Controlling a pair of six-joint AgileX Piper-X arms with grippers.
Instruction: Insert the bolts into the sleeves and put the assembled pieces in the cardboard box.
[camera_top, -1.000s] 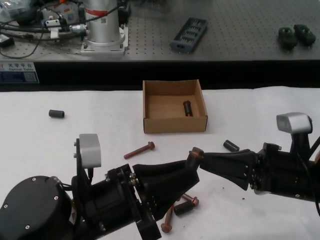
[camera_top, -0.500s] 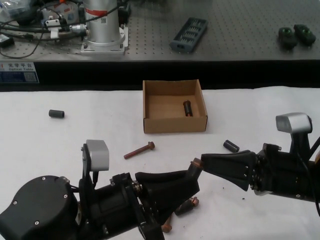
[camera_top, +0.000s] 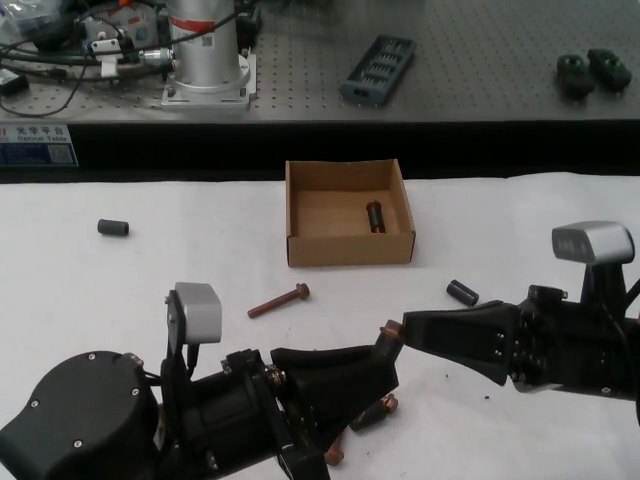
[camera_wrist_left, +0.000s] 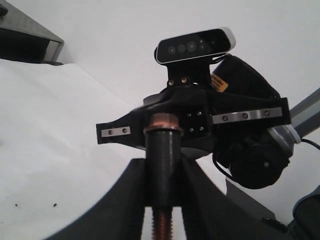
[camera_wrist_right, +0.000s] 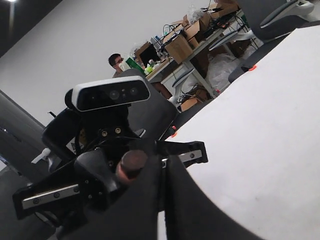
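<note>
The jaws of the left gripper (camera_wrist_left: 162, 169) pinch a black sleeve (camera_wrist_left: 161, 150) with a copper bolt (camera_wrist_left: 162, 123) through it, above the bench (camera_top: 100, 290) at 6 o'clock from the cardboard box (camera_top: 350, 248). The right gripper (camera_top: 405, 326), at 3 o'clock of the sleeve, has its jaws almost pressed together, its tip at the bolt's head. One assembled piece (camera_top: 375, 216) lies in the box.

we can read 'Optical Table' on the blue plate (camera_top: 37, 143) on the rear bench (camera_top: 450, 80). a yellow arm sticker (camera_wrist_left: 218, 82) is too small.
</note>
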